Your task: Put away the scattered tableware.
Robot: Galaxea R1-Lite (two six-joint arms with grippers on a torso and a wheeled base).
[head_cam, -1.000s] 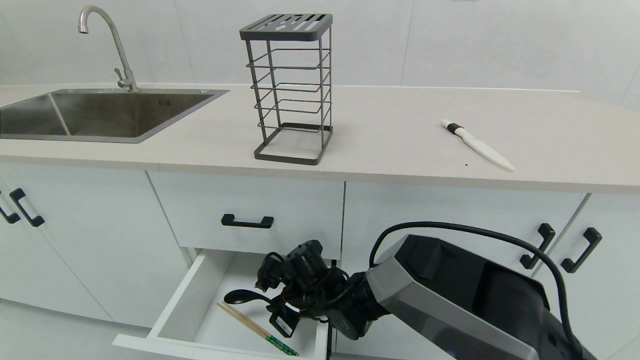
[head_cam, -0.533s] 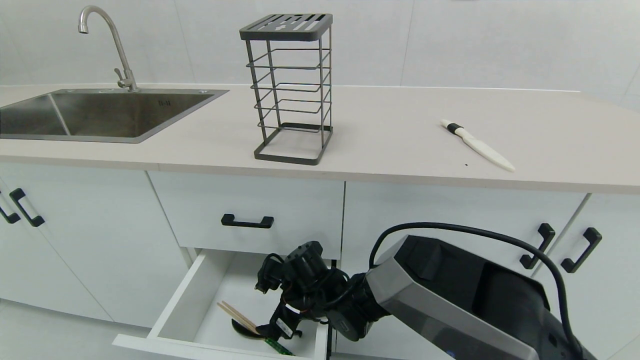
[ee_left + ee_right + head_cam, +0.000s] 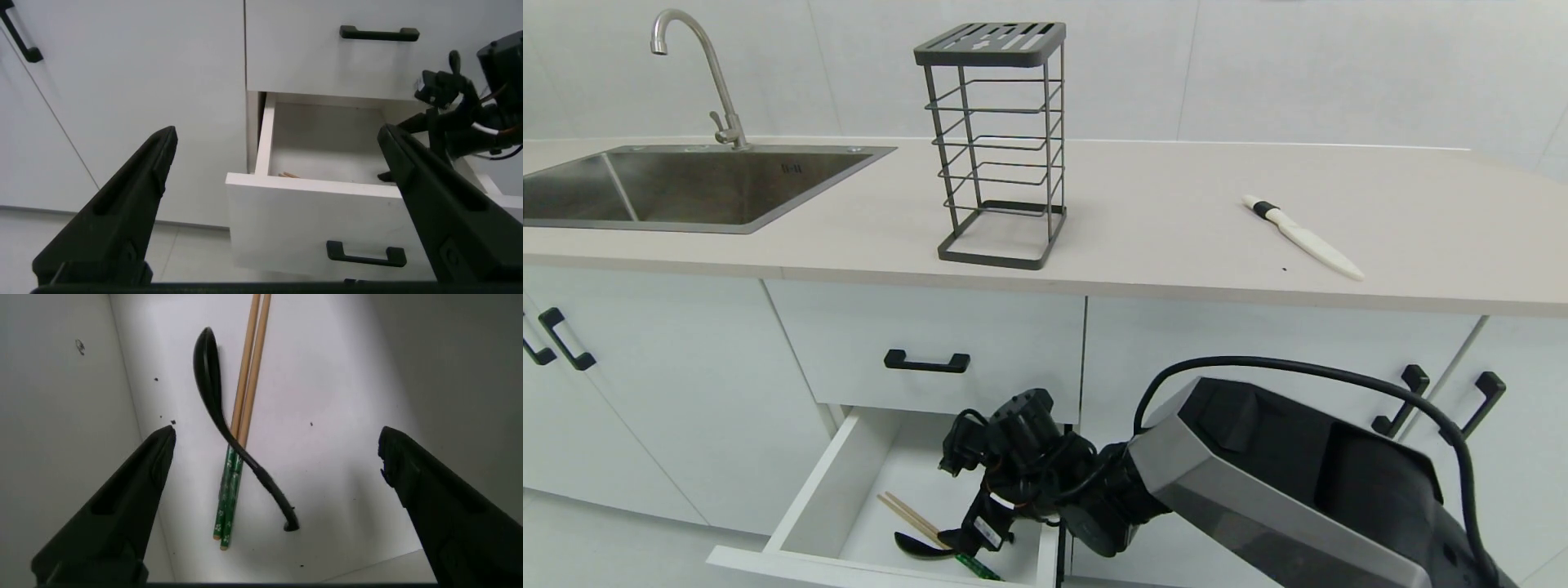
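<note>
- Drawer (image 3: pixel 809 490) stands open; we judge closing it remains.
- Right gripper (image 3: pixel 984 527) low inside drawer, fingers spread, empty.
- Knife (image 3: pixel 1303 237) on counter (image 3: pixel 1176 188), above and right of drawer: not yet stowed.
- Chopsticks (image 3: pixel 245 384) and spoon (image 3: pixel 214 400) lie crossed on drawer floor: done.

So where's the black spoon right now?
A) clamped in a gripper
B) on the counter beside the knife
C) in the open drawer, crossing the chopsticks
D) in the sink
C: the black spoon lies in the open drawer, its handle crossing the chopsticks, under the open right gripper.
</note>
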